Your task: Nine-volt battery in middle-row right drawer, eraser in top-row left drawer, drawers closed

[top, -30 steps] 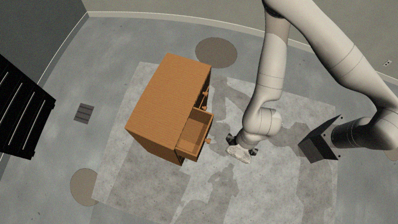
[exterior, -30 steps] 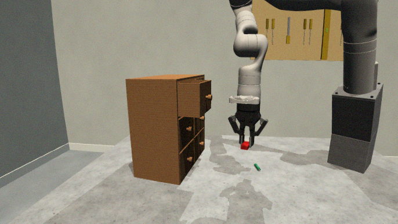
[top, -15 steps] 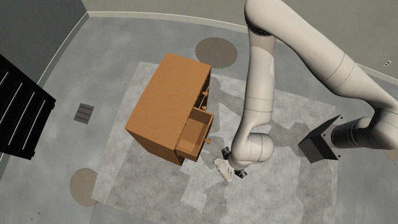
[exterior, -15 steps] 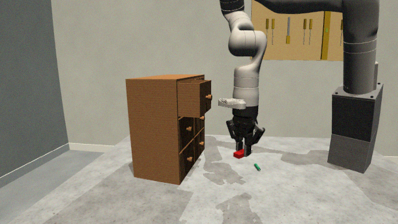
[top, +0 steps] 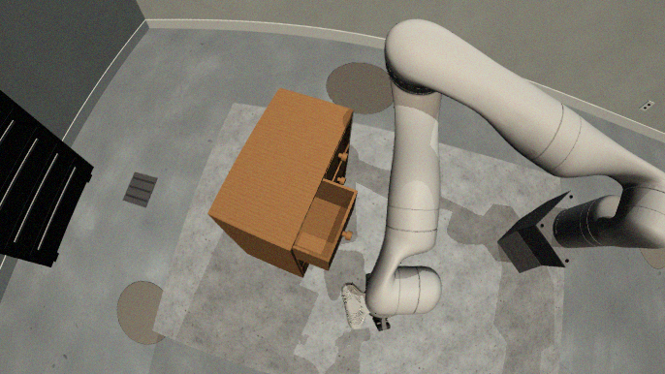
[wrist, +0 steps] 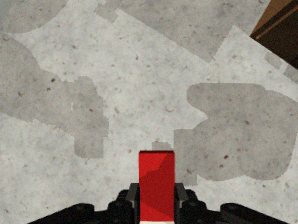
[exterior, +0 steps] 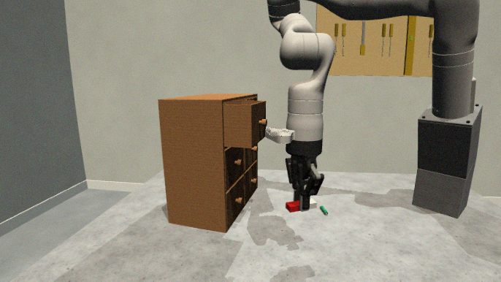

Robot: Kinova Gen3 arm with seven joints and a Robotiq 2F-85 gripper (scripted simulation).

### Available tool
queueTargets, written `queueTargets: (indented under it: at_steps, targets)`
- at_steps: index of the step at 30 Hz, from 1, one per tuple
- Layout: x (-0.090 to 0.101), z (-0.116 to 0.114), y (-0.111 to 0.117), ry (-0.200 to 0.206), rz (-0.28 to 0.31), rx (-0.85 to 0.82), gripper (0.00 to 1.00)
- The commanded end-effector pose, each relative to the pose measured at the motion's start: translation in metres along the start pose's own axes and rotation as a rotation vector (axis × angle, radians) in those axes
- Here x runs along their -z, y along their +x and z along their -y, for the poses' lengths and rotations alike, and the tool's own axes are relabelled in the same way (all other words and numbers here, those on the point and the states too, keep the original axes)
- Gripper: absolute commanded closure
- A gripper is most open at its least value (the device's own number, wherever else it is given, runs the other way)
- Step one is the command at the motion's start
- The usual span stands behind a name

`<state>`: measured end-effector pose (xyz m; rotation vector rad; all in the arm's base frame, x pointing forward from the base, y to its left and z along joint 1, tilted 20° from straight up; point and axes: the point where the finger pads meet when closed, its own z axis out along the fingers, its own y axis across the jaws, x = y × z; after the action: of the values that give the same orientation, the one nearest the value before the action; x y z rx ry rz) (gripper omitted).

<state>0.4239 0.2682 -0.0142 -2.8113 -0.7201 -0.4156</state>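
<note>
My gripper [exterior: 304,204] [wrist: 156,196] is shut on the eraser [exterior: 293,206] [wrist: 156,170], a red block with a white end. It hangs out in front of the chest's drawers. In the top view the wrist covers most of the gripper [top: 381,323]. The small orange wooden chest [top: 276,170] [exterior: 193,157] stands upright; a corner of it shows in the wrist view [wrist: 280,25]. Its top-row left drawer [top: 325,223] [exterior: 242,122] is pulled partly out and looks empty. The other drawers are pushed in. I see no nine-volt battery in any view.
A small green cylinder [exterior: 323,210] lies on the floor right of the gripper. The arm's dark pedestal [exterior: 445,164] [top: 528,242] stands to the right. A black rack [top: 34,194] is far left. A tool board [exterior: 365,44] hangs on the back wall.
</note>
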Motion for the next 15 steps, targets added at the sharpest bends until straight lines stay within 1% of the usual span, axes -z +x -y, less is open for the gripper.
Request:
queueTargets:
  at_steps: [1, 2, 4, 15]
  targets:
    - [-0.002, 0.019, 0.009, 0.004, -0.001, -0.040, 0.81]
    - [-0.002, 0.024, 0.013, 0.004, -0.001, -0.071, 0.81]
    - [-0.002, 0.024, 0.013, 0.004, -0.001, -0.071, 0.81]
    - [-0.002, 0.065, 0.043, 0.004, -0.001, -0.356, 0.81]
